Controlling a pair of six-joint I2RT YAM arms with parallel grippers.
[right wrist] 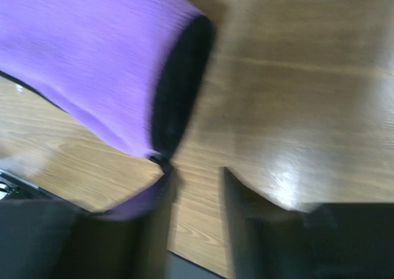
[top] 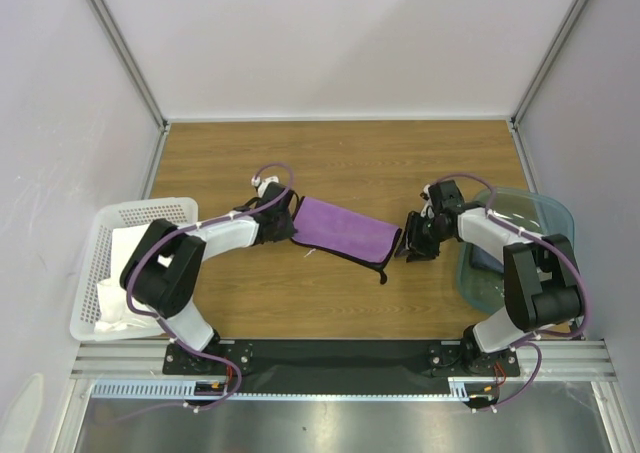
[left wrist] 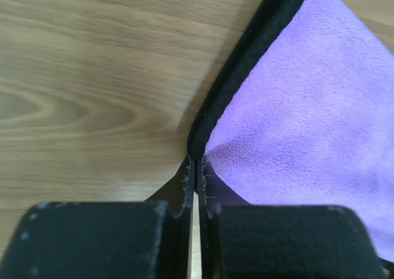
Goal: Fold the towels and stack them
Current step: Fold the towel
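A purple towel (top: 340, 228) with a dark edge lies flat in the middle of the wooden table. My left gripper (top: 292, 218) is at its left end, shut on the towel's corner (left wrist: 196, 162), where the dark edge (left wrist: 246, 51) runs into the jaws. My right gripper (top: 408, 243) is at the towel's right end. It is open (right wrist: 197, 171), with bare wood showing between the fingers. The towel's dark corner (right wrist: 161, 161) lies against the left finger. A white towel (top: 122, 263) sits crumpled in the basket at the left. The right wrist view is blurred.
The white perforated basket (top: 150, 211) stands at the table's left edge. A translucent teal bin (top: 530, 218) stands at the right edge, partly under my right arm. A dark blue patch (top: 487, 263) shows inside it. White walls close in the table on three sides.
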